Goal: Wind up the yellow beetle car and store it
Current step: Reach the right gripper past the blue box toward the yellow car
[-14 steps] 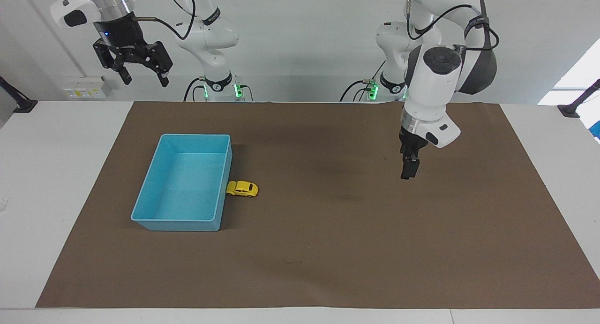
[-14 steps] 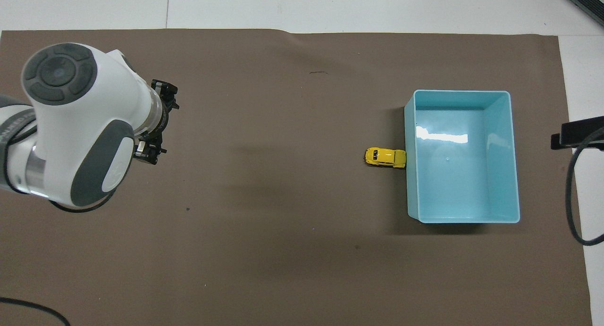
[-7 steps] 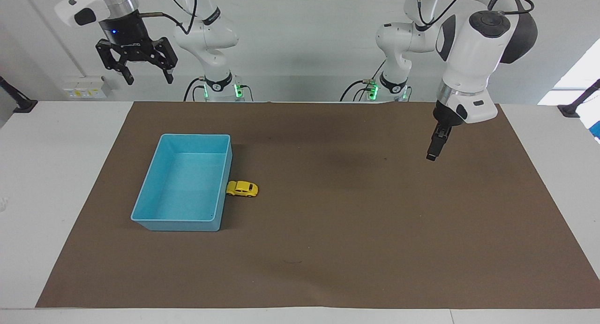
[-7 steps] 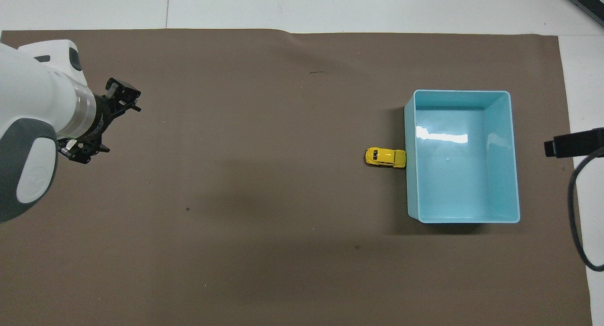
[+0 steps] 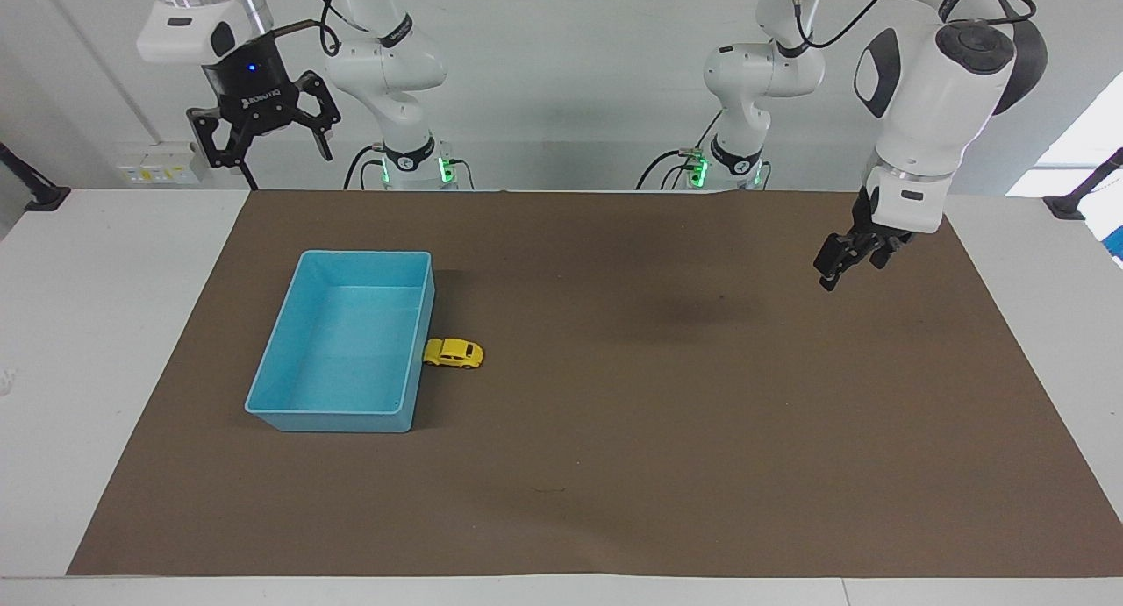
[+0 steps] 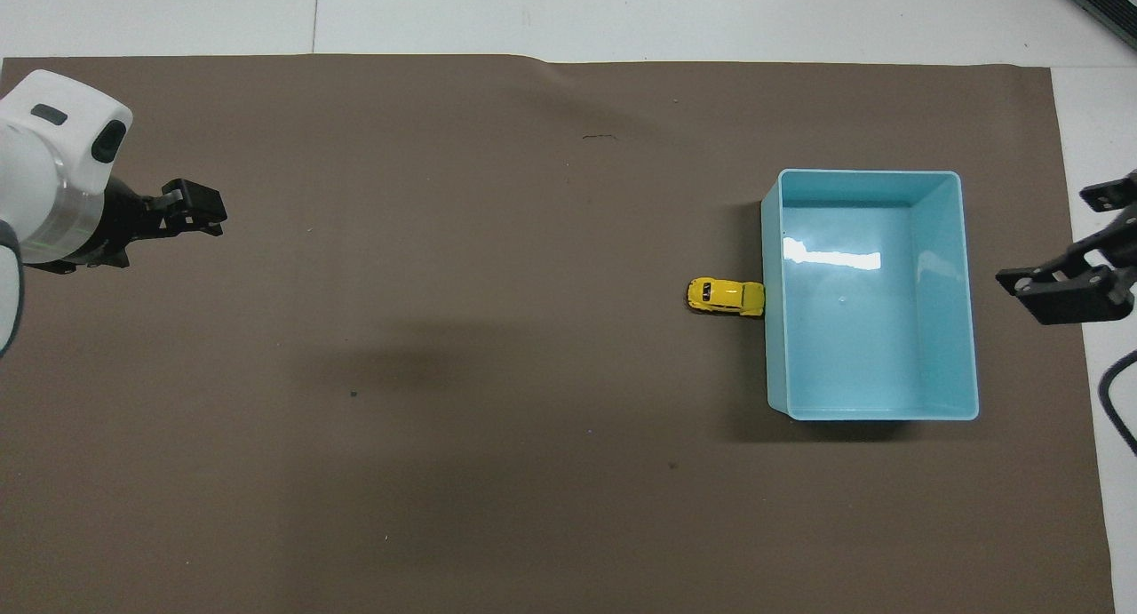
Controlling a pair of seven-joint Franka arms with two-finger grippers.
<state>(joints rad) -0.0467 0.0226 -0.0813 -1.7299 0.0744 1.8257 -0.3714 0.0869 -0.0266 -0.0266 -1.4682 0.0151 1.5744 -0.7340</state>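
**Toy car parked against the bin, both tools raised and released**

The yellow beetle car [image 5: 454, 353] is seen left of centre in the facing view, on the brown mat [image 5: 614, 466], touching the outer side wall of the blue bin [image 5: 329, 420]. The right tool [image 5: 268, 146] is held high at the upper left of that frame, its fingers spread and empty. The left tool [image 5: 849, 260] is held over the mat at the right of the frame, released and empty. The white worktop [image 5: 105, 325] is visible around the mat.
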